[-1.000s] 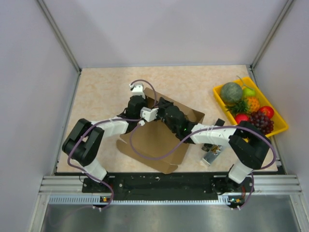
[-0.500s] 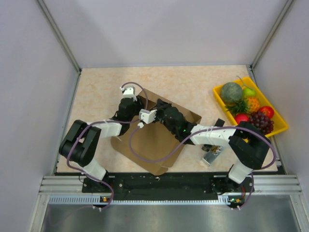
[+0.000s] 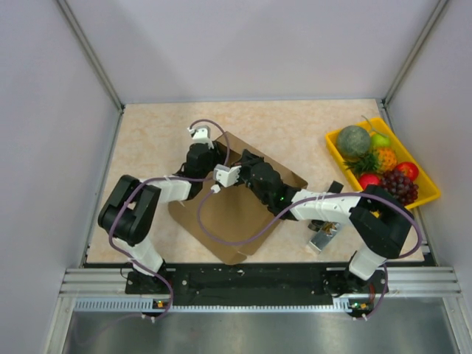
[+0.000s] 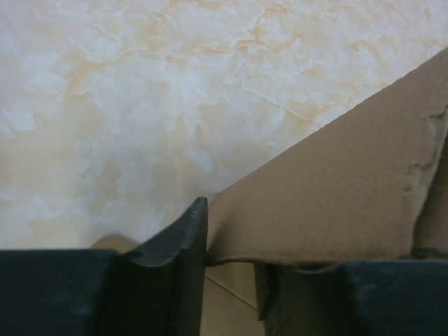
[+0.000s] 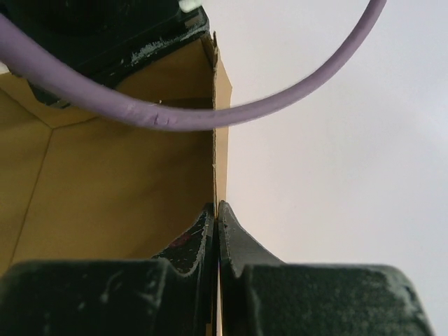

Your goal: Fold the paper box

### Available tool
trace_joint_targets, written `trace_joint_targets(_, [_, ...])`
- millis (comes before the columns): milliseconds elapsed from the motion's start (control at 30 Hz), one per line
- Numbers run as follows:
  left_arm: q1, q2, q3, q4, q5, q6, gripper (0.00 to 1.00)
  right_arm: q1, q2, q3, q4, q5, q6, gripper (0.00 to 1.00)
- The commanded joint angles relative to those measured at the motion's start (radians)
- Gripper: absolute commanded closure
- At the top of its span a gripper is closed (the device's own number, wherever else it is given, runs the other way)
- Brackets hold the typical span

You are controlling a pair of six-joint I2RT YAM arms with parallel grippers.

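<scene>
While its elbow is folding back low over the near-left part of the table, the left arm is stretching its forearm away from the base and to the right, and its wrist is tipping down at the far-left corner of the paper box. The left gripper is slightly open. In the left wrist view its fingers are sitting a little apart, and a brown flap of the box is lying across the gap between them. One fingertip is just beside the flap's edge, though whether it is touching cannot be told. The paper box is lying in the middle of the table between the two arms, turned cornerwise to the table's near edge, with its near part spreading flat and its far walls rising. The right arm is reaching in low from the right, its forearm is running leftward and away over the box, and a purple cable is curving across the right wrist view. The right gripper is pressing its fingers together on the thin upright edge of a cardboard wall, pinching it between them. Further right, well apart from the box, a yellow tray is holding fruit at the table's right side.
</scene>
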Motion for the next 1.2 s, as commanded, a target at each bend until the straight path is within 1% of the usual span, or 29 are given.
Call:
trace_joint_targets(0, [0.005, 0.036, 0.092, -0.075, -0.13, -0.066, 0.79, 0.037, -0.018, 0.021, -0.031, -0.122, 0.057, 1.0])
trace_joint_targets(33, [0.001, 0.041, 0.115, -0.195, -0.164, -0.078, 0.94, 0.034, -0.018, 0.02, -0.032, -0.119, 0.059, 1.0])
trace_joint_targets(67, [-0.002, 0.046, 0.149, -0.242, -0.217, -0.115, 1.0, 0.035, -0.019, 0.02, -0.032, -0.121, 0.057, 1.0])
trace_joint_targets(100, [-0.003, 0.049, 0.152, -0.256, -0.244, -0.117, 1.0, 0.035, -0.019, 0.018, -0.032, -0.124, 0.06, 1.0])
trace_joint_targets(200, [-0.022, 0.047, 0.151, -0.261, -0.264, -0.115, 1.0, 0.035, -0.015, 0.018, -0.032, -0.124, 0.067, 1.0])
trace_joint_targets(300, [-0.029, 0.049, 0.131, -0.233, -0.244, -0.103, 1.0, 0.035, -0.013, 0.017, -0.031, -0.121, 0.067, 1.0])
trace_joint_targets(333, [-0.028, 0.047, 0.129, -0.247, -0.235, -0.118, 0.95, 0.035, -0.013, 0.015, -0.029, -0.119, 0.068, 1.0])
trace_joint_targets(367, [-0.026, 0.034, 0.1, -0.197, -0.209, -0.094, 0.86, 0.034, -0.014, 0.015, -0.031, -0.118, 0.067, 1.0])
trace_joint_targets(400, [-0.026, 0.02, 0.083, -0.181, -0.193, -0.086, 0.76, 0.035, -0.013, 0.013, -0.031, -0.115, 0.065, 1.0])
trace_joint_targets(433, [-0.023, 0.006, 0.066, -0.166, -0.177, -0.086, 0.59, 0.035, -0.014, 0.01, -0.029, -0.113, 0.065, 1.0])
trace_joint_targets(533, [0.001, -0.049, 0.003, -0.086, -0.111, -0.069, 0.5, 0.032, -0.019, 0.006, -0.031, -0.118, 0.063, 1.0])
trace_joint_targets(633, [0.043, -0.051, 0.008, -0.052, -0.037, -0.082, 0.52, 0.031, -0.018, 0.012, -0.035, -0.124, 0.068, 1.0])
trace_joint_targets(667, [0.049, -0.039, 0.009, -0.034, 0.004, -0.089, 0.53, 0.032, -0.018, 0.013, -0.037, -0.122, 0.07, 1.0])
trace_joint_targets(733, [0.061, -0.025, 0.022, -0.003, 0.046, -0.092, 0.53, 0.031, -0.018, 0.021, -0.045, -0.125, 0.071, 1.0])
trace_joint_targets(800, [0.063, -0.019, 0.017, 0.032, 0.106, -0.083, 0.5, 0.031, -0.021, 0.024, -0.052, -0.124, 0.068, 1.0])
trace_joint_targets(833, [0.064, -0.017, 0.011, 0.087, 0.139, -0.079, 0.48, 0.031, -0.021, 0.024, -0.052, -0.124, 0.067, 1.0])
trace_joint_targets(967, [0.064, -0.007, -0.014, 0.175, 0.158, -0.101, 0.47, 0.031, -0.024, 0.027, -0.058, -0.125, 0.063, 1.0])
trace_joint_targets(1033, [0.063, 0.006, 0.006, 0.167, 0.161, -0.101, 0.49, 0.031, -0.021, 0.029, -0.06, -0.125, 0.062, 1.0])
trace_joint_targets(1067, [0.063, 0.023, 0.037, 0.137, 0.16, -0.1, 0.51, 0.031, -0.021, 0.027, -0.06, -0.125, 0.062, 1.0])
trace_joint_targets(1100, [0.063, 0.03, 0.046, 0.135, 0.156, -0.098, 0.55, 0.029, -0.021, 0.027, -0.062, -0.125, 0.063, 1.0])
trace_joint_targets(1167, [0.063, 0.05, 0.069, 0.118, 0.146, -0.108, 0.6, 0.031, -0.022, 0.027, -0.059, -0.124, 0.065, 1.0])
